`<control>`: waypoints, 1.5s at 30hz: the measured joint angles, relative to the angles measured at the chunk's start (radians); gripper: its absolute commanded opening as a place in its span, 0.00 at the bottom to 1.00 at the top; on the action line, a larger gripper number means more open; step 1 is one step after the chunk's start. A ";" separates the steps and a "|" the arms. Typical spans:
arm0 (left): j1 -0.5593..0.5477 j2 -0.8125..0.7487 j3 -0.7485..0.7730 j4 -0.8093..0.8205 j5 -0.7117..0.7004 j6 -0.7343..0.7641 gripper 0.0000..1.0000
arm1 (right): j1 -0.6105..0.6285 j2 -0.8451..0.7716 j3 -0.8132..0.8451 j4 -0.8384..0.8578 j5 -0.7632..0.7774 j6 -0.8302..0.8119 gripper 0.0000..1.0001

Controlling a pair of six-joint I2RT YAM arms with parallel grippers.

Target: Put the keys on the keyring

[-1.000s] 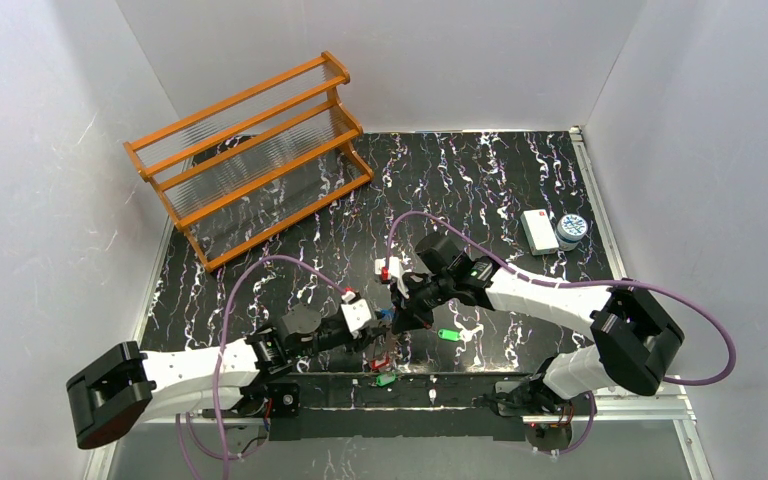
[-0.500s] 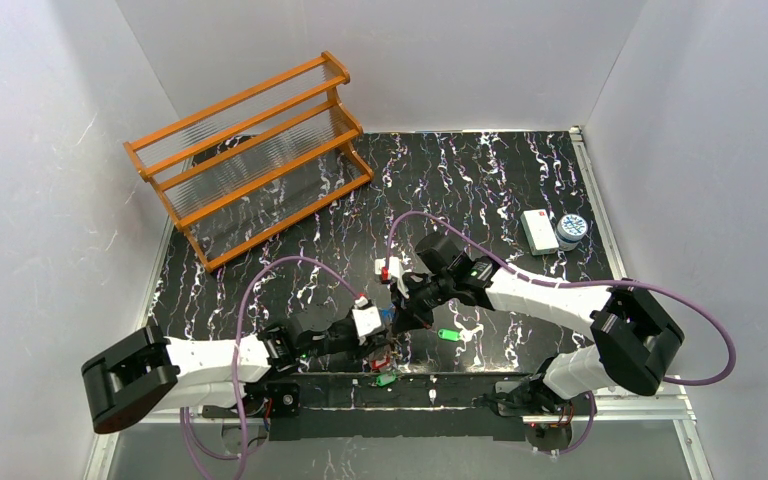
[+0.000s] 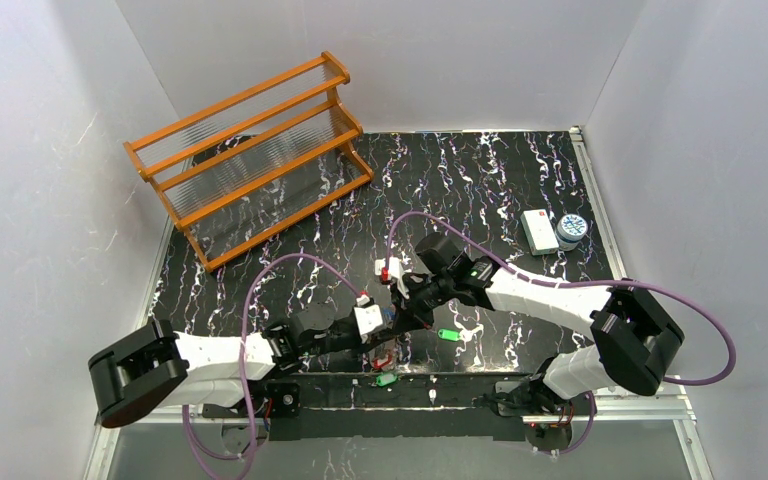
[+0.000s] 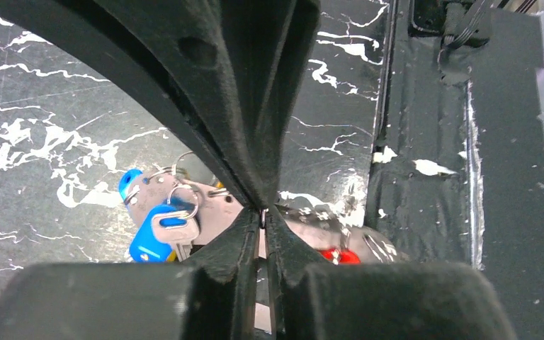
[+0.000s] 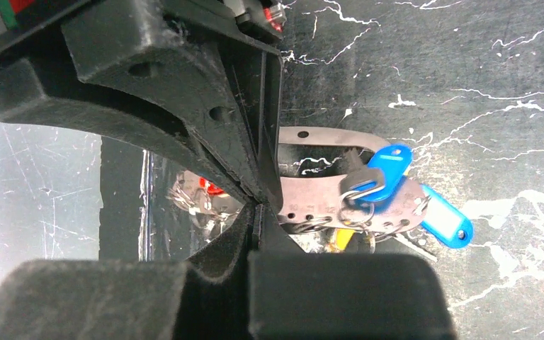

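Note:
The keyring point(image 5: 312, 202) is a pale grey oval plate with a row of small holes, also seen as the keyring point(image 4: 216, 209) in the left wrist view. Blue-tagged keys point(image 5: 445, 221) and a yellow tag point(image 5: 340, 241) hang from it. My right gripper point(image 5: 257, 212) is shut on the plate's middle. My left gripper point(image 4: 263, 216) has its jaws almost together, pinching a thin metal ring at the tips. A red-tagged key point(image 4: 340, 255) lies just beyond them. One green-tagged key lies loose on the table.
An orange wooden rack point(image 3: 250, 150) stands at the back left. A white rectangular box point(image 3: 537, 230) and a round blue-white tin point(image 3: 571, 230) sit at the right. A black strip point(image 4: 425, 177) runs along the near table edge.
My left arm has come down slightly at the keyring, and its jaws have drawn nearly together. The right arm and the keyring have stayed put.

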 measured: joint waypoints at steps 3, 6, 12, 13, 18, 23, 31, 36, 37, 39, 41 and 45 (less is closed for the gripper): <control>0.001 0.019 0.003 0.010 0.003 0.002 0.00 | 0.002 0.000 0.000 -0.012 0.001 -0.001 0.01; 0.000 0.029 0.006 0.012 0.006 0.003 0.00 | 0.003 -0.002 0.000 -0.017 0.011 -0.001 0.03; 0.000 -0.006 0.001 0.022 -0.023 0.000 0.00 | 0.006 -0.090 -0.029 0.048 0.077 0.043 0.52; 0.000 -0.021 -0.009 0.028 -0.031 -0.001 0.00 | 0.006 -0.125 -0.046 0.082 0.089 0.056 0.56; 0.000 -0.123 -0.085 0.066 -0.066 -0.004 0.00 | 0.005 -0.304 -0.169 0.269 0.133 0.100 0.58; 0.000 -0.152 -0.130 0.117 -0.082 -0.012 0.00 | 0.005 -0.340 -0.243 0.366 0.123 0.113 0.45; 0.000 -0.169 -0.155 0.186 -0.094 -0.023 0.00 | 0.005 -0.286 -0.275 0.453 0.047 0.109 0.44; 0.000 -0.192 -0.155 0.209 -0.094 -0.023 0.00 | 0.005 -0.224 -0.283 0.477 0.002 0.103 0.42; 0.000 -0.194 -0.155 0.213 -0.094 -0.024 0.00 | 0.005 -0.209 -0.283 0.480 -0.006 0.101 0.40; 0.000 -0.195 -0.155 0.211 -0.094 -0.024 0.00 | 0.005 -0.191 -0.282 0.487 -0.016 0.099 0.30; 0.000 -0.195 -0.155 0.213 -0.094 -0.024 0.00 | 0.005 -0.179 -0.282 0.491 -0.026 0.092 0.19; -0.001 -0.196 -0.155 0.213 -0.092 -0.027 0.00 | 0.003 -0.173 -0.282 0.491 -0.027 0.080 0.05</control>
